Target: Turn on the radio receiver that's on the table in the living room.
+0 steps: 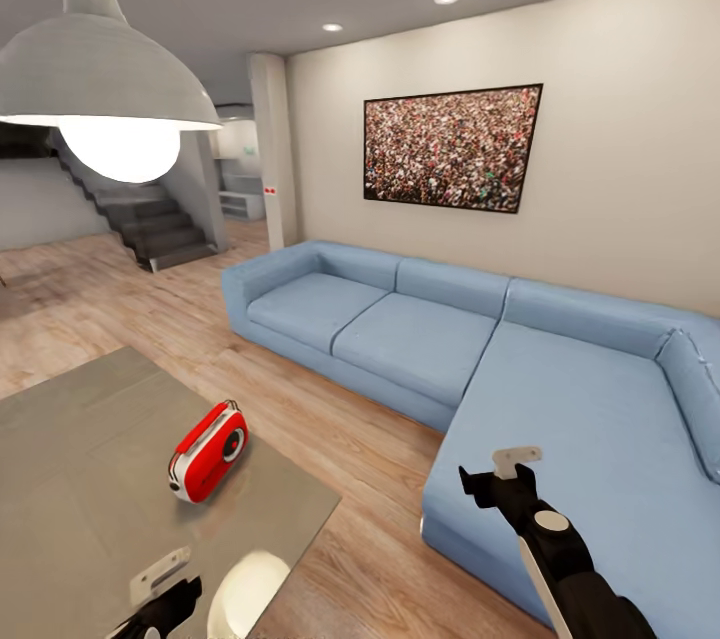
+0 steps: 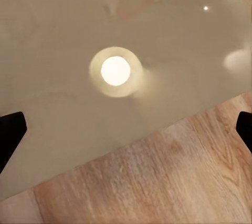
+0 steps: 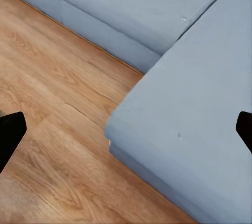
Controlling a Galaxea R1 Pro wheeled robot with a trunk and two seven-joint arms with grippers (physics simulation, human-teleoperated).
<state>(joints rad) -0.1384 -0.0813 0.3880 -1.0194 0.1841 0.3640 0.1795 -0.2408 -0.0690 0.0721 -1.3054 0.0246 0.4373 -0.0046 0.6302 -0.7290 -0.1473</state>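
Hovering above the near corner of the glossy grey surface [image 1: 90,479], the left gripper [image 1: 160,584] holds nothing, its dark fingers [image 2: 10,134] spread wide at the two edges of the left wrist view, where the lamp's reflection [image 2: 115,71] glows on the tabletop beside the wood floor [image 2: 157,182]. Beyond it, near but apart, the radio receiver [image 1: 208,452] stands upright on the same surface, its round dial facing toward the blue sofa [image 1: 420,339]. The right gripper [image 1: 505,474] hangs over the sofa's chaise edge, likewise spread and empty. By these views the approach is still under way and the reach is not yet begun: the next move appears to call for the body to turn left with both arms held still. The white pendant lamp [image 1: 100,79] hangs overhead.
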